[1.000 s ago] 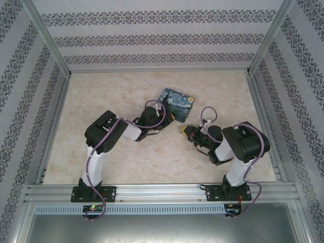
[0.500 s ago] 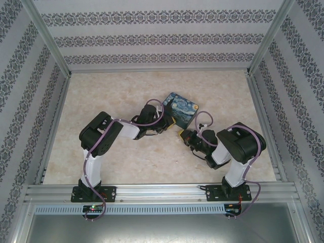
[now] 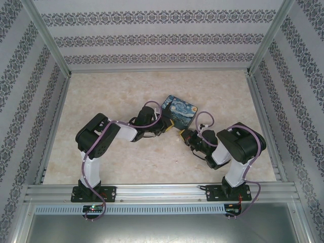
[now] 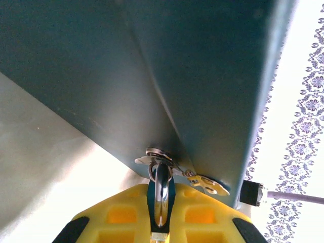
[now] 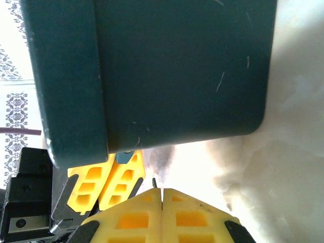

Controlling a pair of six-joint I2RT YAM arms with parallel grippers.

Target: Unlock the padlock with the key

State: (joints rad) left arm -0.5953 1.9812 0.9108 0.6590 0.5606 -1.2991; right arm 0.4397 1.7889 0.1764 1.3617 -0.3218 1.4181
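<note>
Box point(image 3: 183, 109): sat askew near the middle of the table point(image 3: 101, 101), painted top facing up.
Padlock point(image 4: 161, 195): hung at the box's near-left side, with its silver shackle looped up to a metal hasp point(image 4: 205, 183) on the dark wall.
Left gripper point(image 3: 164, 125): pressed close against that side of the box, yellow fingers clamped on the padlock's body.
Right gripper point(image 5: 162, 195): held just beside the box's near corner, fingers pressed together on the key point(image 5: 153, 180), seen as a thin dark tip at the seam.
</note>
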